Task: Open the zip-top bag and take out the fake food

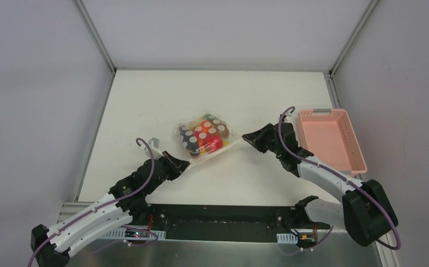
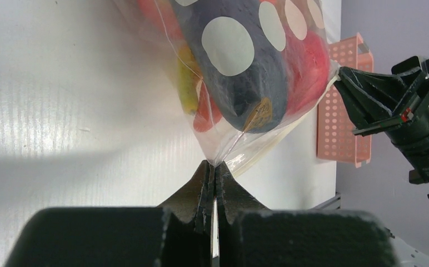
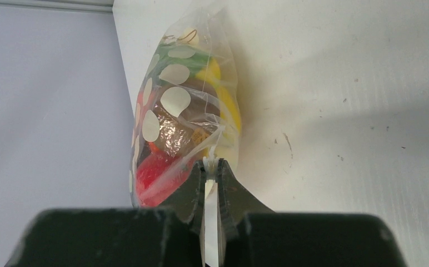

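Note:
The zip-top bag (image 1: pixel 205 136), clear plastic with white dots, hangs stretched between my two grippers near the table's middle. Inside it is the fake food (image 1: pixel 208 142): a dark purple eggplant (image 2: pixel 240 72), red pieces (image 3: pixel 154 172), yellow banana (image 3: pixel 223 94) and green. My left gripper (image 1: pixel 185 164) is shut on the bag's near-left corner, seen up close in the left wrist view (image 2: pixel 214 165). My right gripper (image 1: pixel 245 136) is shut on the bag's right edge at the zip strip (image 3: pixel 211 162). The bag (image 2: pixel 245 55) looks closed.
A pink slotted basket (image 1: pixel 330 138) stands at the table's right side, just beyond my right arm; it also shows in the left wrist view (image 2: pixel 340 111). Grey walls enclose the white table (image 1: pixel 145 105) on three sides.

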